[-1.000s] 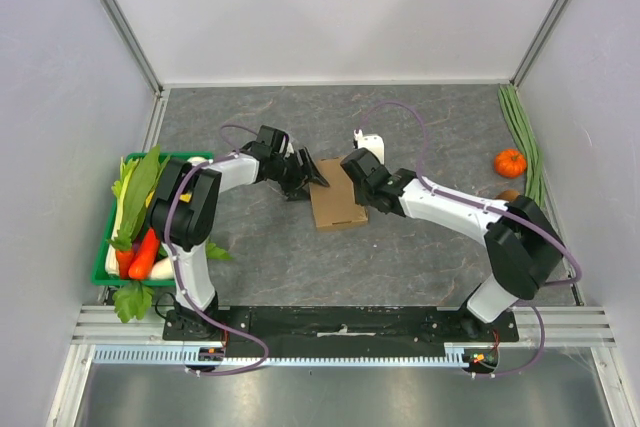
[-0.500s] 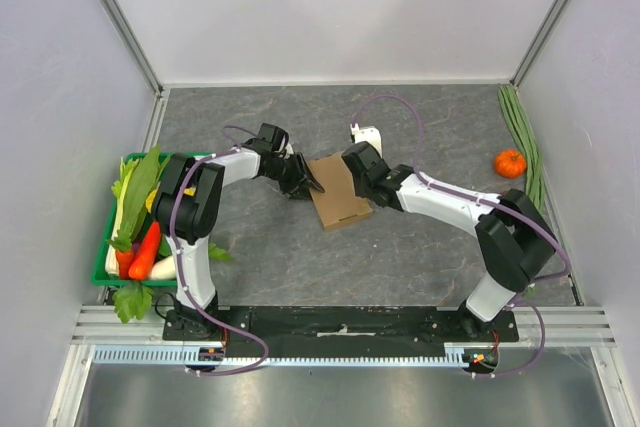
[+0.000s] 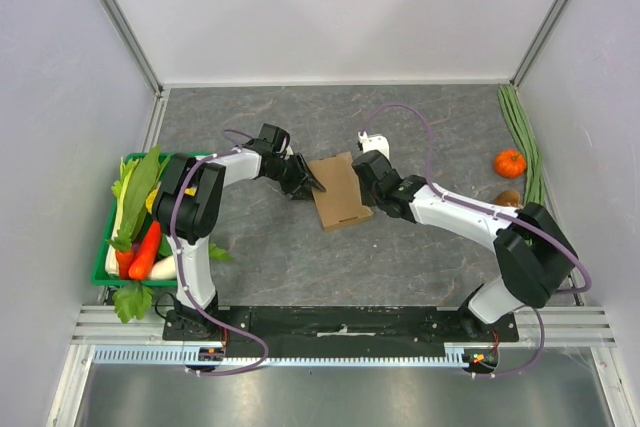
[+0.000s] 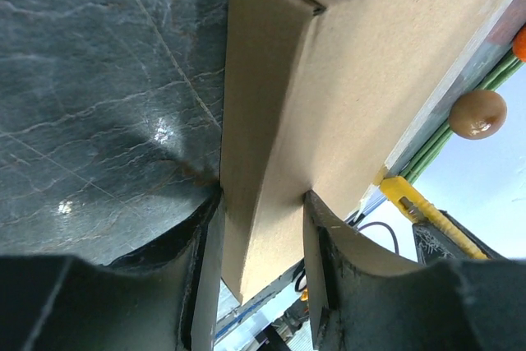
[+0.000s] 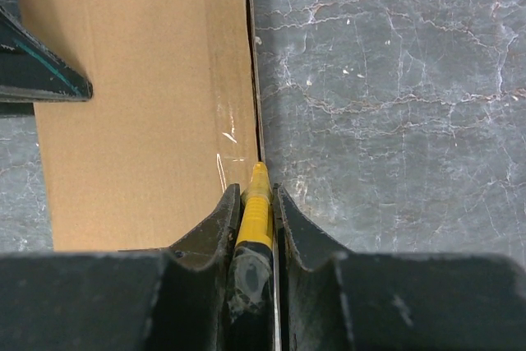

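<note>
The green tray [image 3: 100,269] at my left is holding a carrot [image 3: 146,250], leafy greens [image 3: 138,189] and pale stalks; leaves are spilling over its near rim. The cardboard box [image 3: 340,190] is lying closed at mid-table, contents not visible. My left gripper [image 4: 261,203] is clamping the left edge of the box, one finger on top and one at the side. My right gripper [image 5: 256,195] is gripping a yellow cutter [image 5: 258,182], whose tip is resting at the box's right edge, on the seam beside the table. Against half a second ago, my right wrist is sitting slightly nearer my bases along that edge and its elbow is swinging further right; the box and my left gripper are showing no shift. The table [image 3: 430,122] is dark grey and marbled. At its far right, a bundle of green stalks [image 3: 521,135], an orange fruit [image 3: 510,162] and a brown ball [image 3: 508,197] are lying well apart from the box. White walls with metal posts are enclosing the cell.
</note>
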Controlling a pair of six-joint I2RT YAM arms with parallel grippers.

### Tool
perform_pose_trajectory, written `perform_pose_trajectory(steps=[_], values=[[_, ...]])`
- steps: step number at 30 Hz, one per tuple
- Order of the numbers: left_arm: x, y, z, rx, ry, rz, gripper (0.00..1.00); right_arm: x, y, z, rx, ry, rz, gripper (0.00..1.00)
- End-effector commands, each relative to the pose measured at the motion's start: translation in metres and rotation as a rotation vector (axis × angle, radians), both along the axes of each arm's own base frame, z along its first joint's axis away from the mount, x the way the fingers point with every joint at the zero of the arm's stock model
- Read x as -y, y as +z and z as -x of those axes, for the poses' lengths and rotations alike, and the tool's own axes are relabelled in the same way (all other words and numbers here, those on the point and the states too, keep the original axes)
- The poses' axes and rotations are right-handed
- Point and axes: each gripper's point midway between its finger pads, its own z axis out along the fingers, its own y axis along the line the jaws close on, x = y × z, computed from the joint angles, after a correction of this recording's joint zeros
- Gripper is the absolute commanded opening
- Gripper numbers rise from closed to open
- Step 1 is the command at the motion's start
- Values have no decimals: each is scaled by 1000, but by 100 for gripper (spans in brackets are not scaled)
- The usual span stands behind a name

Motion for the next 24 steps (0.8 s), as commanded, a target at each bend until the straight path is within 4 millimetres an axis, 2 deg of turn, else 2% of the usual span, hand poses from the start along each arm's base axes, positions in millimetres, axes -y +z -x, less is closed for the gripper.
perform_pose_trajectory(steps=[1, 11, 17, 24], values=[[-26, -57, 16, -126, 107, -205, 17, -7, -1, 23, -51, 46, -50, 0], [-30, -62, 15, -133, 136, -229, 16, -3, 10, 33, -68, 50, -70, 0], [-30, -63, 15, -135, 137, -229, 16, -2, 0, 43, -106, 51, -75, 0], [-30, -64, 15, -136, 137, -229, 16, 6, -21, 51, -144, 41, -32, 0]])
